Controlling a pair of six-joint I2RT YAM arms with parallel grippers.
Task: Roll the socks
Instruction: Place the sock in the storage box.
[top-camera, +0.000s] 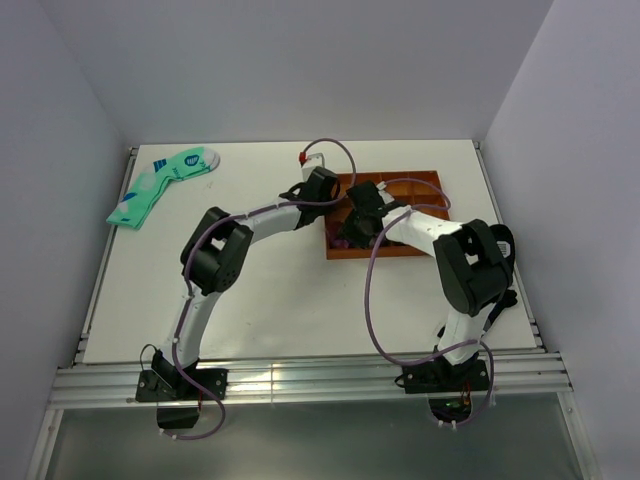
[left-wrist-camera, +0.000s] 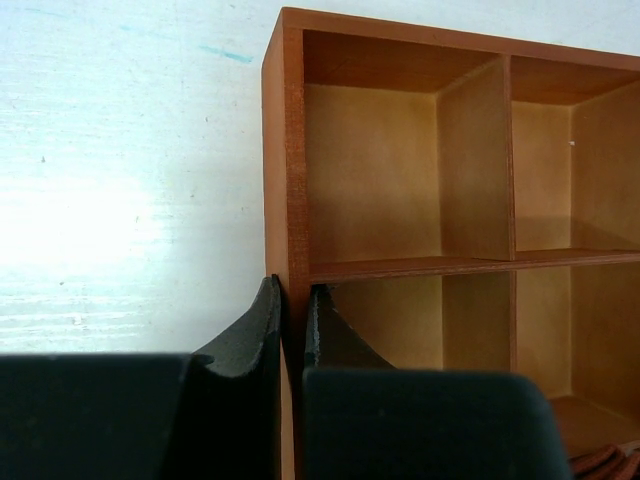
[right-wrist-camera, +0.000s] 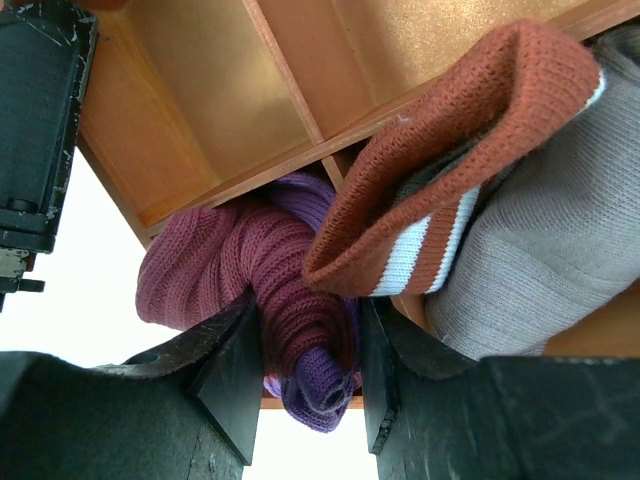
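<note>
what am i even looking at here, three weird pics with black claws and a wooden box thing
Two robot arms are bolted at the near edge of a white table. The wide picture looks down from above; the other two come from cameras on each arm's wrist, so the black shapes are that arm's own fingers.

On the table sit a wooden divided box and, far left, mint-green socks.

The left gripper is pinched shut on the box's outer wall, apparently steadying it. The right gripper is closed on the maroon and purple socks, bundled at a compartment near the box's edge. A grey sock with a rust cuff fills the neighbouring compartment.
</note>
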